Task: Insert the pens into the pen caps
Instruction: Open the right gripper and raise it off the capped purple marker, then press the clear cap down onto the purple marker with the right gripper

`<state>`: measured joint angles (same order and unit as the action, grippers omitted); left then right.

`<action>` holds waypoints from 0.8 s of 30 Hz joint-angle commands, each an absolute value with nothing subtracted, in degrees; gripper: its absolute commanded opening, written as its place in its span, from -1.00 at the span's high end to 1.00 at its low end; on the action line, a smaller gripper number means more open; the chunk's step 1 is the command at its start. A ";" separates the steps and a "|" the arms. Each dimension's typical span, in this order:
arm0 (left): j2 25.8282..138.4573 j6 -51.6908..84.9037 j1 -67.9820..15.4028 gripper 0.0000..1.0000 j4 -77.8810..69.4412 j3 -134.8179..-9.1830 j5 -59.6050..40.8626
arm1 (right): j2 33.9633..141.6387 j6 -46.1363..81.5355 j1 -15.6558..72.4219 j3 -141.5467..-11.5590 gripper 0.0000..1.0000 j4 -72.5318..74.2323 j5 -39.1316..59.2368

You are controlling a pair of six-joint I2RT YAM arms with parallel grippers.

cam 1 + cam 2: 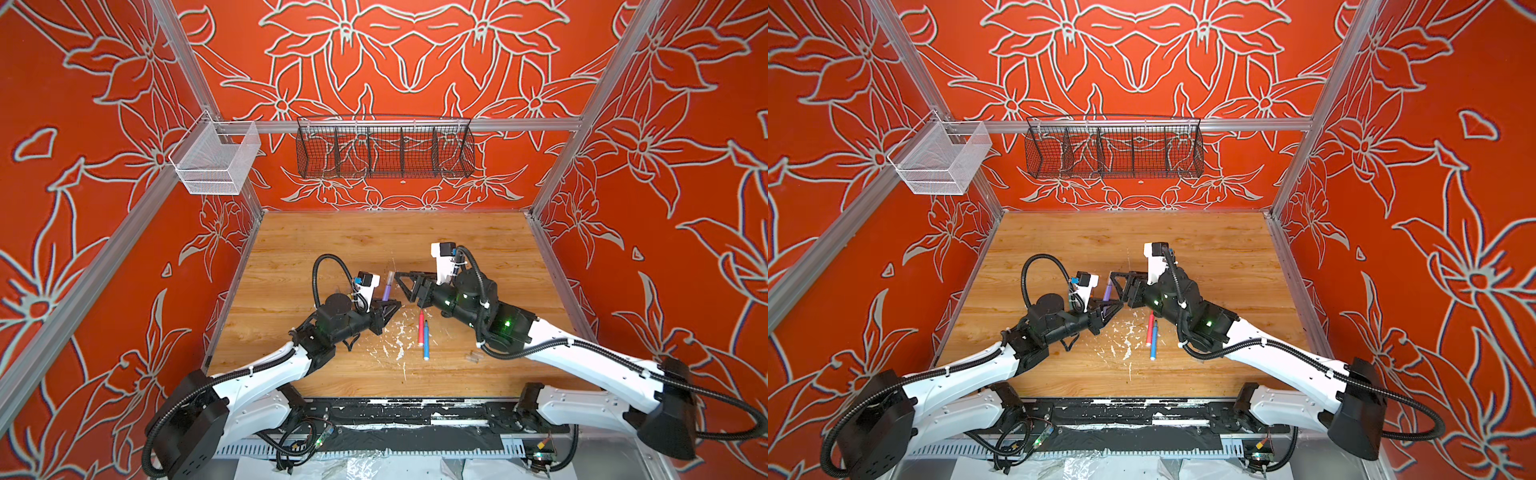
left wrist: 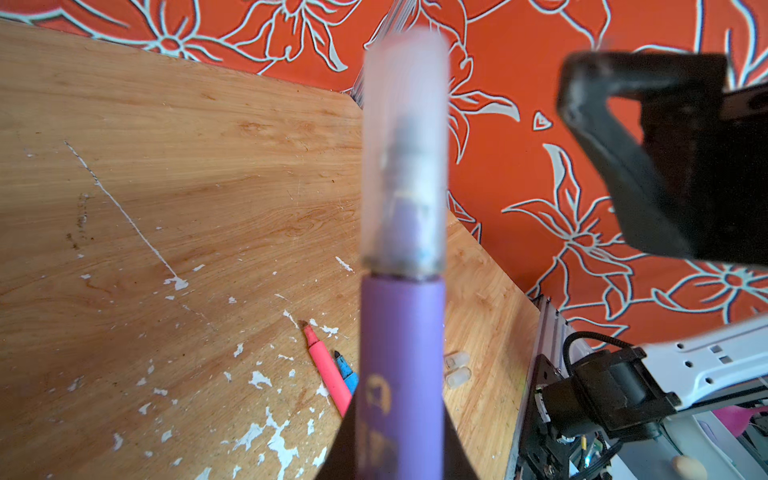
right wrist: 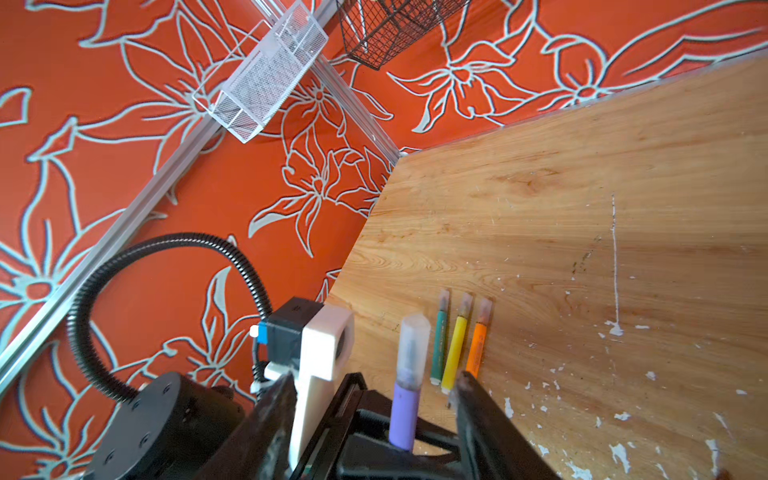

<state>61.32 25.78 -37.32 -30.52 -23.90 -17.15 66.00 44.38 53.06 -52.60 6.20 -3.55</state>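
Where the left gripper (image 1: pixel 392 305) clamps the purple pen (image 1: pixel 387 289) beyond the paint flecks (image 1: pixel 397 337), its long axis stands roughly upright, clear cap (image 1: pixel 390 276) on top. The right gripper (image 1: pixel 402 286) gapes just beside the cap; pink-red pen (image 1: pixel 420 328) and blue pen (image 1: pixel 426 343) lie right of the flecks.

Six pens (image 3: pixel 455 353), four capped and two bare, two loose caps (image 2: pixel 457 360), two baskets (image 1: pixel 384 151).
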 commanded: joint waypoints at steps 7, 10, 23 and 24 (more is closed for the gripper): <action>62.01 25.11 -37.18 1.00 -33.21 -24.52 -18.50 | 73.72 44.18 49.43 -59.32 -0.23 -0.23 0.30; 62.17 25.14 -37.18 1.00 -33.23 -24.61 -18.54 | 75.69 43.61 49.22 -60.84 -0.21 -0.37 1.37; 62.85 25.22 -37.18 1.00 -33.22 -24.87 -18.63 | 79.95 43.17 49.13 -64.26 0.38 0.13 6.47; 62.91 25.20 -37.18 1.00 -33.18 -24.87 -18.56 | 80.22 43.30 49.13 -64.25 0.47 0.09 6.89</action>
